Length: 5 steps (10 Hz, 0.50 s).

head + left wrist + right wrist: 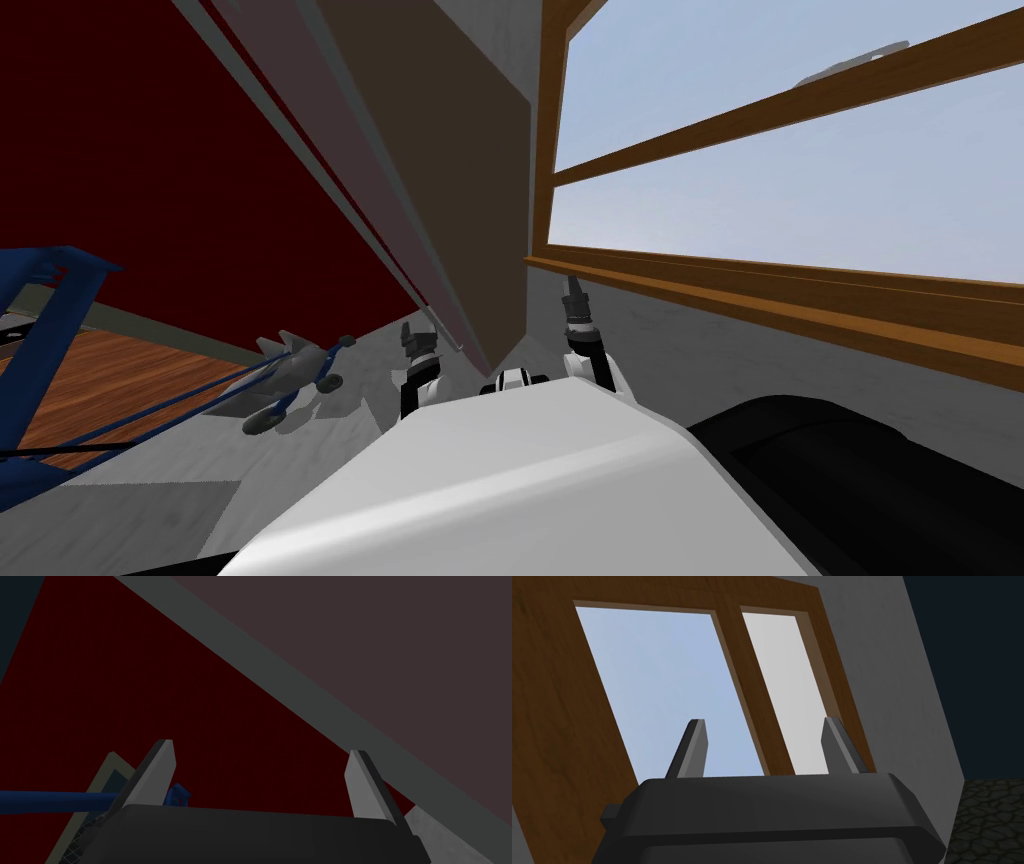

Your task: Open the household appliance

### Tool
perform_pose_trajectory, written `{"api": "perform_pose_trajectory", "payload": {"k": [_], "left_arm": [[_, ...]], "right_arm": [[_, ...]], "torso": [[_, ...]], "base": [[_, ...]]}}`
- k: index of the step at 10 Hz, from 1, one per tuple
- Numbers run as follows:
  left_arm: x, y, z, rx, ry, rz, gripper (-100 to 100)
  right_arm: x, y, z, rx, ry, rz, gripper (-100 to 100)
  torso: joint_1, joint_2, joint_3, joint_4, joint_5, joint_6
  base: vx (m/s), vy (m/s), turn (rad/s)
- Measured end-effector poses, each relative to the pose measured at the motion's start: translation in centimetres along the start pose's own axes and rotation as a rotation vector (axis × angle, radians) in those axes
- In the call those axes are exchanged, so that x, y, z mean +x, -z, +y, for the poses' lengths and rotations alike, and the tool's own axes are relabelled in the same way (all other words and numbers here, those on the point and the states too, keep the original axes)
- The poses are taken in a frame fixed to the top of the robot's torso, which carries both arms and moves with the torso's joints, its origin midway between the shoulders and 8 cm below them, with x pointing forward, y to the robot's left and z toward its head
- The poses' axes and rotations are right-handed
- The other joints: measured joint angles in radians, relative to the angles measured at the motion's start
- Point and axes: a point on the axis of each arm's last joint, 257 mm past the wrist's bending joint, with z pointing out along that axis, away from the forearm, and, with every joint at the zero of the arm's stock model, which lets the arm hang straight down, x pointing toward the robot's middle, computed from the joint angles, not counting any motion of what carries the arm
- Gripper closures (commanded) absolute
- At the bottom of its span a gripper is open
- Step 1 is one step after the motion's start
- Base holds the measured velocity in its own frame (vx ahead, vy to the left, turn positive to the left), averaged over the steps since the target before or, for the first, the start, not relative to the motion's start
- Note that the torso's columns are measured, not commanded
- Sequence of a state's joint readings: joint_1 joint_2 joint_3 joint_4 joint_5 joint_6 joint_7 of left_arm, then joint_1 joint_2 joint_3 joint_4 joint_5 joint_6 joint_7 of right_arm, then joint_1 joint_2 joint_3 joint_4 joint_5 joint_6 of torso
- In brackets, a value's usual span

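Left gripper (261, 748) and right gripper (764, 721) gape wide beside a brown panel (470, 180), perhaps our appliance's stiff door; we'd grip its grey edge (300, 691).

No text, label, brand, number or sign can be read on anything here.
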<state>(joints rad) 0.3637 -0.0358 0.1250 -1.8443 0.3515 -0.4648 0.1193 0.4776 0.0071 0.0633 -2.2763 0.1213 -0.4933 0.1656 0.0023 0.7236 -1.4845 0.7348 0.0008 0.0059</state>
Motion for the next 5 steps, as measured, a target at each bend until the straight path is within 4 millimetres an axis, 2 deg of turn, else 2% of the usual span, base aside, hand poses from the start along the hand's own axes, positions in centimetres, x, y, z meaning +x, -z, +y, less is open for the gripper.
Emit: {"api": "perform_pose_trajectory", "payload": {"k": [3,4,5], "left_arm": [[-0.52,0.12,-0.16,-0.028,-0.004,-0.015,-100],[-0.57,0.2,-0.14,-0.031,-0.005,-0.017,100],[-0.56,0.25,0.27,-0.034,-0.005,-0.016,100]], "right_arm": [[0.0,0.0,0.0,0.0,0.0,0.0,0],[0.0,0.0,0.0,0.0,0.0,0.0,0],[0.0,0.0,0.0,0.0,0.0,0.0,0]], "torso": [[0.007,-0.008,-0.006,0.006,-0.005,0.002],[0.005,-0.005,-0.004,0.002,-0.002,0.0],[0.002,0.0,-0.001,0.006,-0.004,-0.001]], "base": [[0.021,-0.001,0.027],[-0.034,-0.008,-0.042],[-0.026,0.002,-0.068]]}}
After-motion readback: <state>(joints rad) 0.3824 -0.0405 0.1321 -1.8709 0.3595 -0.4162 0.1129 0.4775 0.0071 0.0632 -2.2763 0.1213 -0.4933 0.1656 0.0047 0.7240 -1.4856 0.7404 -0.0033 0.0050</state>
